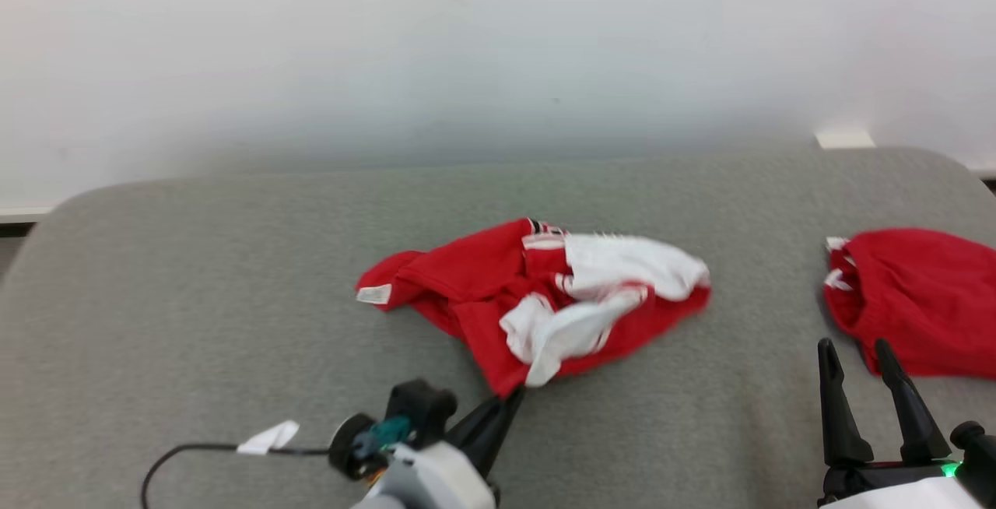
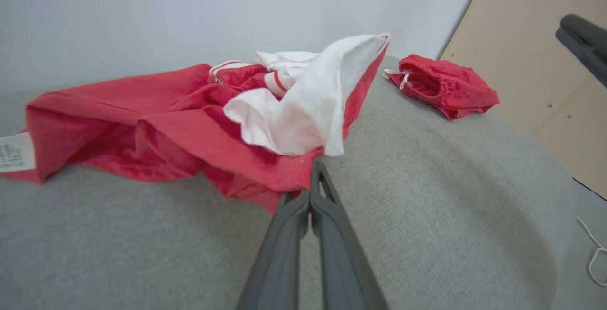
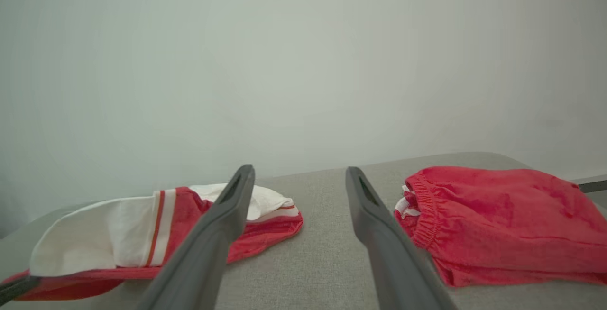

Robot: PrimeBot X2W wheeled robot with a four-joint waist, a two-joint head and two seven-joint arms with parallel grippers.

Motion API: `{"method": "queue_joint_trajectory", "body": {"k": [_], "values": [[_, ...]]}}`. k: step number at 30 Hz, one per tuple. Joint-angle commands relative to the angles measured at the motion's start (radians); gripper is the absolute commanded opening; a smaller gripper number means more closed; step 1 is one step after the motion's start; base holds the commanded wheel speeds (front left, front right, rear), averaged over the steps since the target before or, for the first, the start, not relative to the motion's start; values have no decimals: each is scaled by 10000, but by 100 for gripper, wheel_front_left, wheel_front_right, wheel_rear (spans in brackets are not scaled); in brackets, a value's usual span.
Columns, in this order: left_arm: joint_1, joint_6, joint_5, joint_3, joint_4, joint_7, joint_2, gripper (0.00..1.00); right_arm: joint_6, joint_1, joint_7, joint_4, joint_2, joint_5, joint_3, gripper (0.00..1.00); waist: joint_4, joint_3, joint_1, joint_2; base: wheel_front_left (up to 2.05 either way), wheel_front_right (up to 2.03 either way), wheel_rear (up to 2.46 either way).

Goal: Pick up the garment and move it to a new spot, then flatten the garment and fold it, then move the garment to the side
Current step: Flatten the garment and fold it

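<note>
Head view: a crumpled red-and-white garment [image 1: 537,291] is lying at the middle of the grey padded table [image 1: 194,275].
The left gripper [image 1: 511,398], reaching in from the table's near edge, is pinching the garment's near red hem with its fingers pressed together. A white care tag [image 2: 14,151] is sticking out at the garment's end toward the table's left side; its printed lines are showing too small to read. The right gripper [image 1: 854,347] is hovering over the table's near right part with its fingers spread, just beside a second red garment [image 1: 918,299] that is lying at the table's right end.
</note>
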State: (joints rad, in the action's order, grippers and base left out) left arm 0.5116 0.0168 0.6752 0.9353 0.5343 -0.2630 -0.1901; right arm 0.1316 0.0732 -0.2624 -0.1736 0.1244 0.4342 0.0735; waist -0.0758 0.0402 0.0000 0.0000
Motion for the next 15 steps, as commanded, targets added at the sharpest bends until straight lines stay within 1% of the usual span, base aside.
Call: {"method": "queue_joint_trajectory", "body": {"k": [1,6,8,10,13,14,15], "values": [[-517,-127,-158,-19,-360,-13,-449,0,-21,-183,-29,-12,59,13,-21,100,688,-488,0,0,0,0,0],[-1491,-570,209,-230,-1236,228,-1390,0,-21,-311,-27,-65,130,44,-89,100,1229,-640,0,0,0,0,0],[-1870,-768,368,-342,-1495,261,-1641,0,-21,-319,-29,-80,139,44,-97,100,1353,-650,0,0,0,0,0],[-2166,-1019,419,-410,-1642,254,-1835,0,-21,-329,-27,-91,155,31,-81,100,1438,-652,0,0,0,0,0],[-2564,-1169,668,-528,-1672,187,-1789,0,-21,-358,-27,-150,184,32,-36,100,1563,-637,0,0,0,0,0],[-2613,-1181,622,-521,-1599,161,-1775,6,-21,-343,-27,-174,187,35,-4,100,1583,-635,0,0,0,0,0],[-2639,-1194,631,-549,-1544,127,-1699,90,-21,-317,-27,-198,193,47,18,100,1597,-630,0,0,0,0,0]]}}
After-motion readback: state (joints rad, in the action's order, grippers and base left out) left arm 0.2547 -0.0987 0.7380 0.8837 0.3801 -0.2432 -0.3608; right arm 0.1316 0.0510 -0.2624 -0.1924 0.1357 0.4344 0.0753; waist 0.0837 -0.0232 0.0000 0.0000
